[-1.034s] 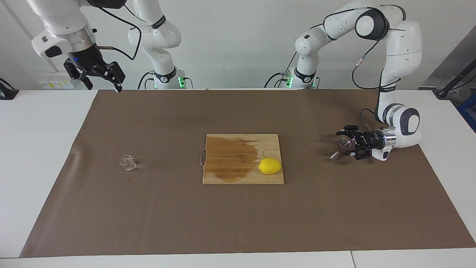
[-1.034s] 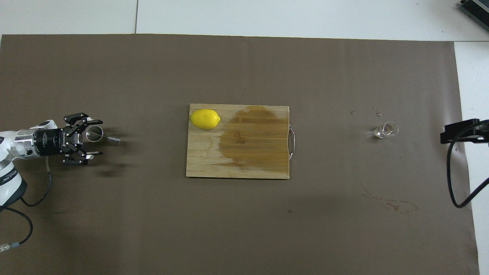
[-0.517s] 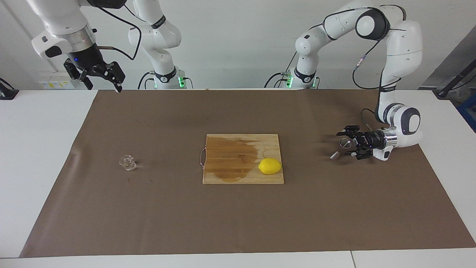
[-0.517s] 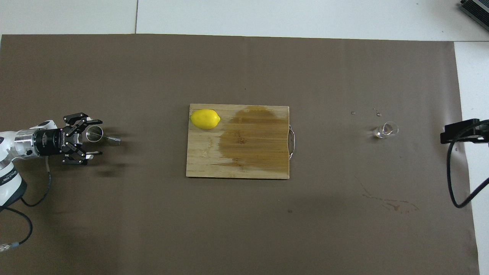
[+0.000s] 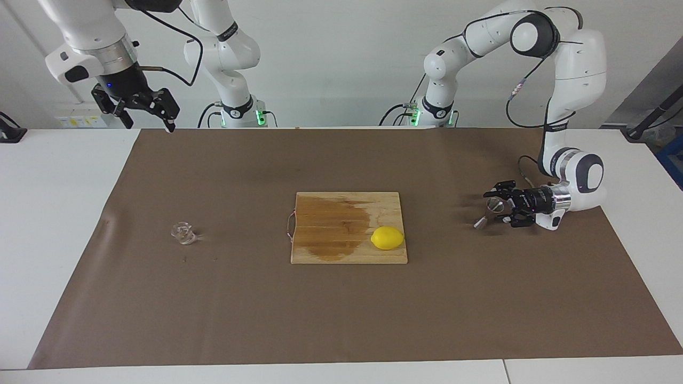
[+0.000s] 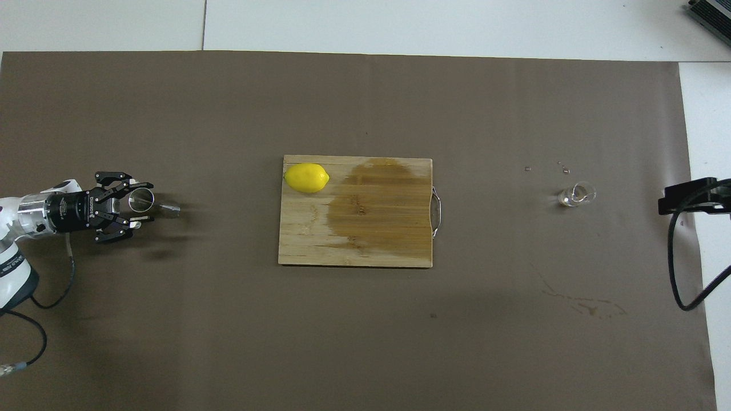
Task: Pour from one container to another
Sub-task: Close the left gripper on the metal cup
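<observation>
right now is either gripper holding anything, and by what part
Left gripper is closing around the jigger at its upper cone; a firm hold cannot be told. Right gripper holds nothing.

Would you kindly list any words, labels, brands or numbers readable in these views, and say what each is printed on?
Left gripper wrist: white lettering on the black collar, too small to read.
Yellow label on the wall by the right arm's end: too blurred to read.
Cutting board, lemon, glass vessel, jigger: no text visible.

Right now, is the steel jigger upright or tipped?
Upright: the jigger stands on the brown mat, one cone's open mouth facing up, the left gripper around it.
</observation>
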Motion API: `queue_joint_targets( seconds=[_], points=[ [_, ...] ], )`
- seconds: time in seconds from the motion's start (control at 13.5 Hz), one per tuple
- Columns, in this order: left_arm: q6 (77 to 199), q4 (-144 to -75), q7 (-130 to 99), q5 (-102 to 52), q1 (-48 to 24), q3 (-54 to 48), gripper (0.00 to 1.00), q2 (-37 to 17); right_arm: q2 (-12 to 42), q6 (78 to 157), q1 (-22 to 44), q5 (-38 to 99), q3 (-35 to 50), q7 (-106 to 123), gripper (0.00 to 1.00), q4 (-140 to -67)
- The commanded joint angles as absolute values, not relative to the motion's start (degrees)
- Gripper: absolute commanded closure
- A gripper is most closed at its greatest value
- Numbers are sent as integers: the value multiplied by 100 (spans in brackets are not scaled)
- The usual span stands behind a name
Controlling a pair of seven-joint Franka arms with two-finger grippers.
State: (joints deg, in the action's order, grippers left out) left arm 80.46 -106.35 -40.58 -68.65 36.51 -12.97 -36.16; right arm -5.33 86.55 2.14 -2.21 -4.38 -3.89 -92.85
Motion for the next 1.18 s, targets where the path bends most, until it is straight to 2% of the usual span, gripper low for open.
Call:
queue_joint_targets(
  seconds=[0.0, 0.52, 0.96, 1.11],
  points=[
    [8182, -10705, -4017, -6970, 3718, -1362, 40, -3604, -615, 8648, 202, -88, -431, -431, 0, -9352],
    [8209, -10705, -4017, -6970, 3691, -1362, 54, -3604, -615, 8648, 202, -88, -431, -431, 0, -9352],
    [8183, -10670, -4052, -6970, 3648, -1362, 73, -3604, -615, 8648, 202, -88, -431, -439, 0, -9352],
    [8156, -10626, -4069, -6978, 3534, -1362, 74, -3595, -615, 8648, 202, -88, -431, -431, 0, -9352]
  ],
)
